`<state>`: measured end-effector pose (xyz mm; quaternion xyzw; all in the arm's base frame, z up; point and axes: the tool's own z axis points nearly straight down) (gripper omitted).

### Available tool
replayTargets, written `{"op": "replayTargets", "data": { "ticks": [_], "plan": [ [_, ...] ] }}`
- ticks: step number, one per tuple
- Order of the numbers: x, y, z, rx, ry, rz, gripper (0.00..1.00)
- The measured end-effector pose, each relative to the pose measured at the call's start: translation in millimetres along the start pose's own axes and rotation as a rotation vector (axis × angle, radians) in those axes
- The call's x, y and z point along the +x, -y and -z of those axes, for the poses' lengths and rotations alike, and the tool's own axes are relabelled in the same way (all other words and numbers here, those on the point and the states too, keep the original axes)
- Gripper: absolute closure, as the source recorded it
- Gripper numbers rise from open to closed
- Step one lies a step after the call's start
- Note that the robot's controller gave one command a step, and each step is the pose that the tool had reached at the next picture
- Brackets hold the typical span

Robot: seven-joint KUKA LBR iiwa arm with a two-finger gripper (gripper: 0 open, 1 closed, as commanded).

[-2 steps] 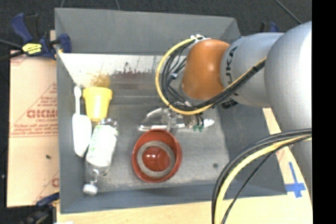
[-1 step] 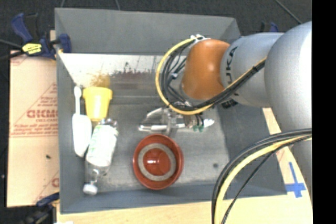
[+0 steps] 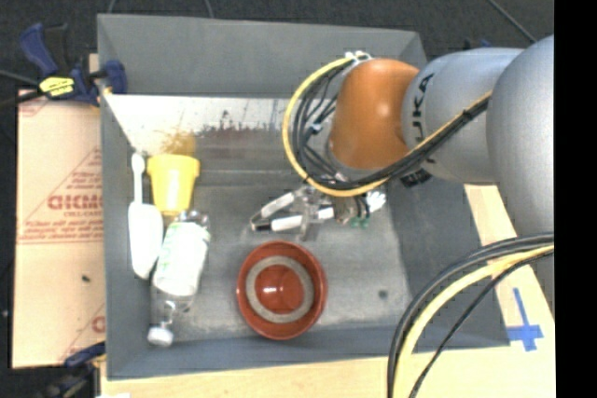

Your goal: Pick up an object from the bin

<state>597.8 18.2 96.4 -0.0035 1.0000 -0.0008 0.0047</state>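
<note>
Your claw point(image 3: 291, 219) hangs over the bare floor of the bin point(image 3: 373, 261); it is open. Nearest lies the round red bowl point(image 3: 280, 287), just beside it toward the view's bottom edge, with no long axis.

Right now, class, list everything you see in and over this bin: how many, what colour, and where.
Bin: one, grey metal, holds the things below.
Cup: one, yellow, left side towards the far wall.
Brush-like tool: one, white, along the left wall beside the cup.
Bottle: one, clear with pale label, lying left, nearer than the cup.
Bowl: one, red-brown, front middle.
Hand: one, silvery, mid-bin, just beyond the bowl.
Arm: one, grey with an orange cover, entering from the right.
</note>
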Motion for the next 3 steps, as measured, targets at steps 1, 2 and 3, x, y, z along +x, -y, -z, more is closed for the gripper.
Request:
{"op": "replayTargets", "data": {
  "ticks": [1, 2, 3],
  "plan": [
    [-3.2, 0, 33, 0.0, 0.011, -0.001, 1.0],
    [-4.0, 1, 45, 0.0, 0.014, -0.001, 1.0],
    [-4.4, 1, 48, 0.0, 0.016, -0.001, 1.0]
  ]
}}
